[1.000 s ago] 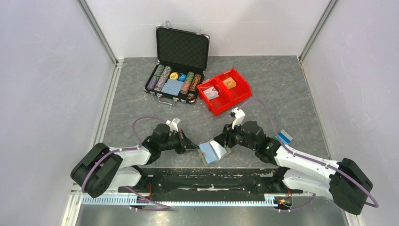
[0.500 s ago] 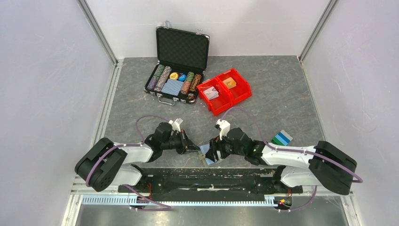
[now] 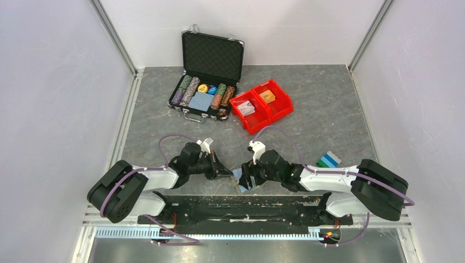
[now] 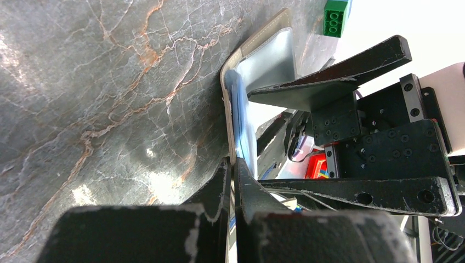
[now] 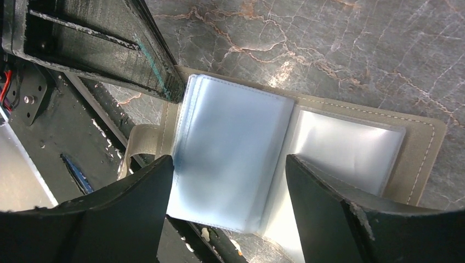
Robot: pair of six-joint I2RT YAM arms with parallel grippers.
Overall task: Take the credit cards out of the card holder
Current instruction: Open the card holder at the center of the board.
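Placement first: you had the card holder [image 5: 241, 137] at the near edge of the table [image 3: 329, 109], just ahead of the black base rail [image 3: 241, 205] and between your two grippers. It lay opened like a book, outer cover down on the stone-patterned surface, clear sleeves facing up. In the right wrist view the long axis of the opened spread ran across the frame, with the fold crossing it.

Your left gripper [image 4: 230, 167] was clamped on the holder's edge, its fingers almost together with the cover and a light blue leaf pinched between them. That arm reached low and rightward from its base. Your right gripper [image 5: 229, 161] was released, jaws spread wide and straddling the raised stack of sleeves, one finger on either side. That arm lay low, reaching leftward.

The top external view hid nearly all of the holder beneath the two wrists; only a sliver of light blue showed. The wrist views exposed the sleeves, but you could not tell from them whether any card was inside.

Farther right, well apart from the holder, toy building bricks [image 3: 328, 160] lay in a small block, green, blue and white. Beyond, the red bins [image 3: 255, 121] sat beside the open black poker-chip case [image 3: 213, 55].
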